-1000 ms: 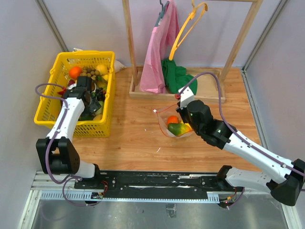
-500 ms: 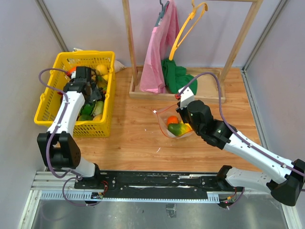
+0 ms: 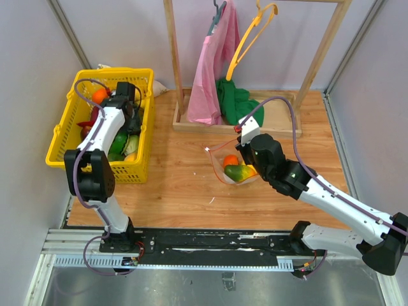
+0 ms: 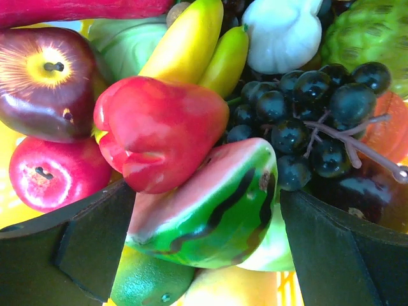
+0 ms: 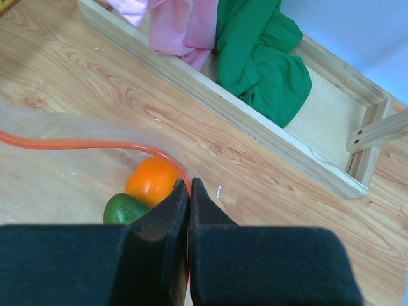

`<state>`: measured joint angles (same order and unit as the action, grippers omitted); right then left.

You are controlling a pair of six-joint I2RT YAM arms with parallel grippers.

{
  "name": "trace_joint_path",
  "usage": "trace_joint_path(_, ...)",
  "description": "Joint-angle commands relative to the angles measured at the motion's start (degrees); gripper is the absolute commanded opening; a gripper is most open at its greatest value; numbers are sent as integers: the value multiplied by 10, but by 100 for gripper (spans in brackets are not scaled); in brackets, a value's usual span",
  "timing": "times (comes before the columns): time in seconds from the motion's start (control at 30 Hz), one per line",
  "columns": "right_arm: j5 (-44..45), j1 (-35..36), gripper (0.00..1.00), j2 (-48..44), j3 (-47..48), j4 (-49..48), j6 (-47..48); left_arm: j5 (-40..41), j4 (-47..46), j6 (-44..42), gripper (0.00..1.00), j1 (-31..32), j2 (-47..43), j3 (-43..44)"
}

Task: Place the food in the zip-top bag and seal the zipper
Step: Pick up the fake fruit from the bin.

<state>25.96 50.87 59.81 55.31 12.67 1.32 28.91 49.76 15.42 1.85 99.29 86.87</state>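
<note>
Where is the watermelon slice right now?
In the left wrist view the watermelon slice lies centre-low between the left pincer's open fingers, below the red pepper and beside the black grapes.

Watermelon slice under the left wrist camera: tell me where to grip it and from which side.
Pinch the watermelon slice across its middle, straight down from above: it lies exposed, straddled by the open left pincer; red pepper and grapes crowd its far end.

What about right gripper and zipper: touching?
Touching. Right wrist view: the right gripper is shut on the zipper, whose strip runs in between its closed jaws.
</note>
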Motion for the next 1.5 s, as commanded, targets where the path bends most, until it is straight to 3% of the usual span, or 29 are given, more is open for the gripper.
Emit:
trace_joint_path(0.0, 2, -6, 1, -3, -4, -18, -4, 36, 18, -9, 97, 0, 18, 21)
trace_joint_path(0.5, 2, -6, 1, -7, -5, -18, -5, 37, 32, 2, 41, 0, 11, 18)
trace_joint_path(0.9, 2, -5, 1, -7, -3, -18, -5, 47, 53, 16, 8, 0, -53, 48)
trace_joint_path(1.07, 2, -6, 1, -7, -2, -18, -4, 32, 59, 18, 1, 1, -87, 68)
trace_joint_path(1.47, 2, -6, 1, -7, 2, -17, -5, -30, 22, -6, 0, 45, -196, 80)
